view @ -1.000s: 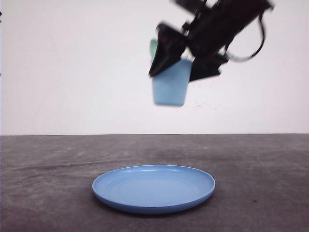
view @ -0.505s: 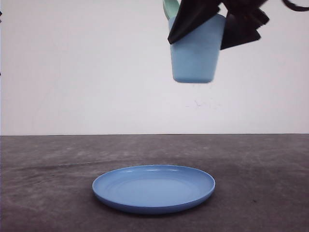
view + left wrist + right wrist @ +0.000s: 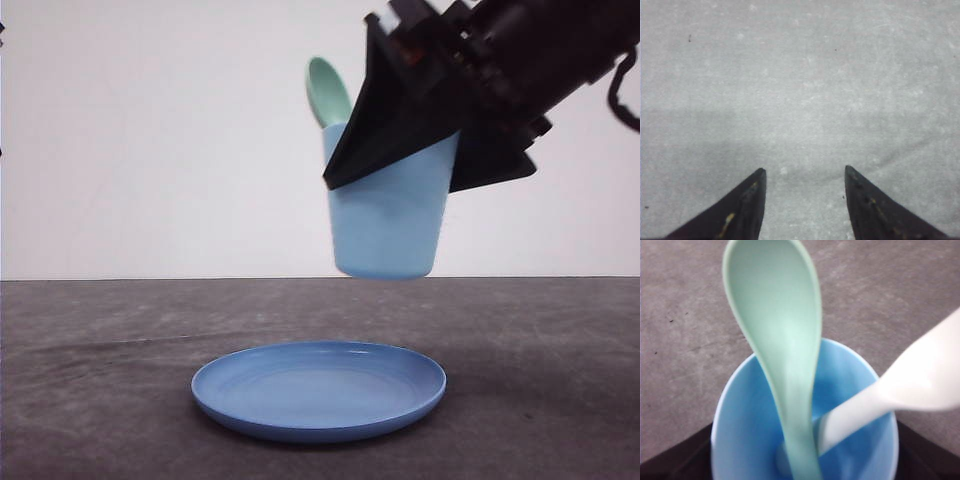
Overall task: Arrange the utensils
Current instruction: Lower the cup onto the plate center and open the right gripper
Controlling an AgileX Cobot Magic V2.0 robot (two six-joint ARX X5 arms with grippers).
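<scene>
My right gripper (image 3: 425, 150) is shut on the light blue cup (image 3: 388, 225), holding it upright in the air above the far right side of the blue plate (image 3: 318, 388). The mint-green spoon (image 3: 327, 90) stands in the cup, bowl end up, and leans over the rim. In the right wrist view the spoon (image 3: 777, 340) and the white fork (image 3: 900, 390) both stand inside the cup (image 3: 740, 440), handles down; the fork's tines run out of view. My left gripper (image 3: 805, 172) is open over bare table with nothing between its fingers.
The dark grey table (image 3: 100, 400) stretches on both sides of the plate. A plain white wall (image 3: 150, 150) stands behind it.
The right gripper has swung the cup up and to the right, then brought it down and nearer, so it now hangs low above the plate. The plate has not moved.
</scene>
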